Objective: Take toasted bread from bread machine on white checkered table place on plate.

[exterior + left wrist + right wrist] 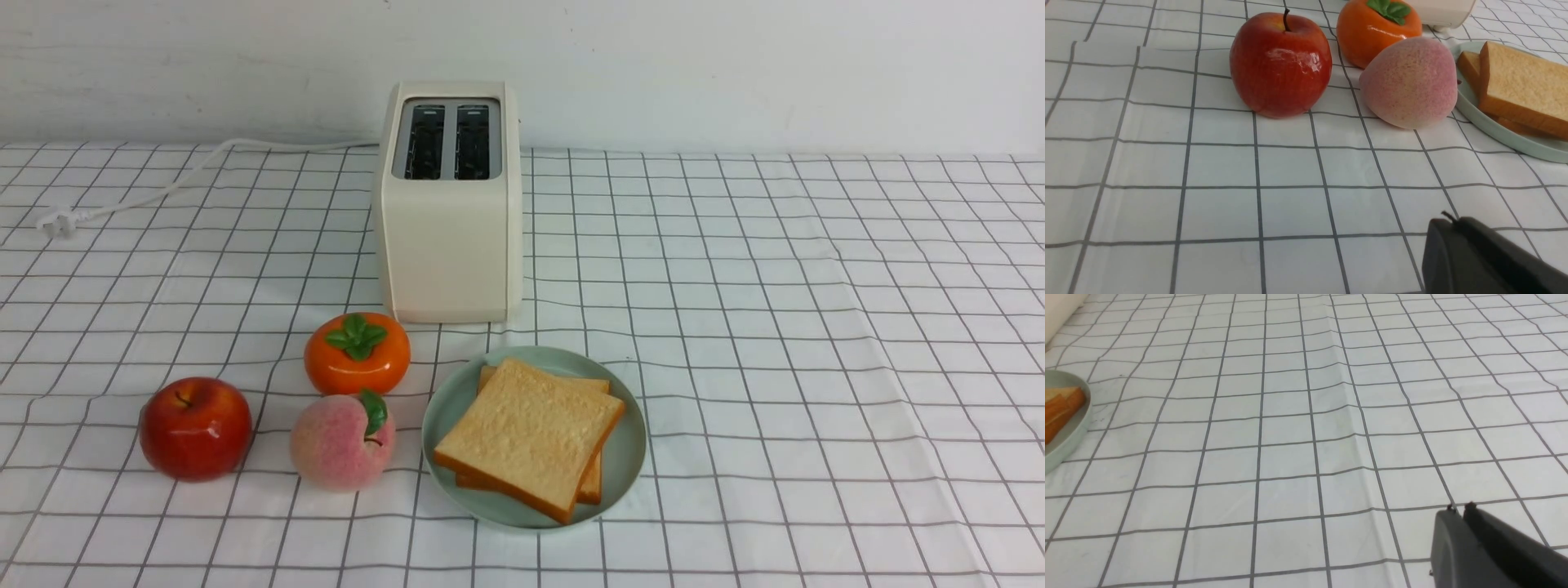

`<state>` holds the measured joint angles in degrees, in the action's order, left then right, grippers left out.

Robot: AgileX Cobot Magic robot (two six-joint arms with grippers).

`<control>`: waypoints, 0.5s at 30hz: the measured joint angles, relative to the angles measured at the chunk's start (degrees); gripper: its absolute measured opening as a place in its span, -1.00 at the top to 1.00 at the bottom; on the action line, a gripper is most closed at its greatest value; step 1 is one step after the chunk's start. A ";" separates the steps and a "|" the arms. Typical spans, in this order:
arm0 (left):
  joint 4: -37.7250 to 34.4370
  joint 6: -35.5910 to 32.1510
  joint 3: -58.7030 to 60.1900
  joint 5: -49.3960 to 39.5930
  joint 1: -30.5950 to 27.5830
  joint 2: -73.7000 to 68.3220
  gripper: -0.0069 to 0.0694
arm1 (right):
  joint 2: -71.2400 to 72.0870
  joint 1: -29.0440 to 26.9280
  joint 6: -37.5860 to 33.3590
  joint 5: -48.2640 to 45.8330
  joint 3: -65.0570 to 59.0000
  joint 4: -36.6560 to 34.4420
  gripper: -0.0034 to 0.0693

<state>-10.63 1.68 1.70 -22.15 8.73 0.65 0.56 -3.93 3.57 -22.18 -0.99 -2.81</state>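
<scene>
Two slices of toasted bread (531,433) lie stacked on the mint-green plate (631,457), just in front of the bread machine (449,220). Both dark slots of the bread machine are empty. All stand on the white checkered table (816,327). In the left wrist view my left gripper (1447,220) hangs shut and empty over bare cloth, near the fruits, with the toasted bread (1519,81) and plate (1515,143) off to one side. My right gripper (1458,509) is shut and empty above bare cloth, well away from the plate (1069,437). Neither arm shows in the front view.
A red apple (196,427), an orange persimmon (357,353) and a pink peach (343,441) sit to the left of the plate. The toaster's white cord (163,184) trails to the back left. A white wall stands behind the table.
</scene>
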 joint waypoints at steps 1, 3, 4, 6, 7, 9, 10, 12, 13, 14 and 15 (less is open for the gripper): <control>0.00 0.00 0.00 0.00 0.00 0.00 0.85 | 0.00 0.00 0.00 0.00 0.00 0.00 0.81; 0.00 0.00 0.00 0.00 0.00 0.00 0.85 | 0.00 0.00 0.00 0.00 0.00 0.00 0.81; 0.00 0.00 0.00 0.00 0.00 0.00 0.85 | 0.00 0.00 -0.06 0.00 0.00 0.00 0.81; 0.00 0.00 0.00 0.00 0.00 0.00 0.85 | 0.00 0.00 -0.06 0.00 0.00 0.00 0.81; 0.00 0.00 0.00 0.00 0.00 0.00 0.85 | 0.00 0.00 -0.06 0.00 0.00 0.00 0.81; 0.00 0.00 0.00 0.00 0.00 0.00 0.85 | 0.00 0.00 -0.06 0.00 0.00 0.00 0.81; 0.00 0.00 0.00 0.00 0.00 0.00 0.85 | 0.00 0.00 -0.06 0.00 0.00 0.00 0.81; 0.00 0.00 0.00 0.00 0.00 0.00 0.85 | 0.00 0.00 -0.06 0.00 0.00 0.00 0.80; 0.00 0.00 0.00 0.00 0.00 0.00 0.85 | 0.00 0.00 -0.06 0.00 0.00 0.00 0.79; 0.00 0.00 0.00 0.00 0.00 0.00 0.85 | 0.00 0.00 -0.06 0.00 0.00 0.00 0.79; 0.00 0.00 0.00 0.00 0.00 0.00 0.85 | 0.00 0.00 -0.06 0.00 0.00 0.00 0.79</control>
<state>-10.63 1.68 1.70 -22.15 8.73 0.65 0.56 -3.93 3.50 -22.18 -0.99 -2.81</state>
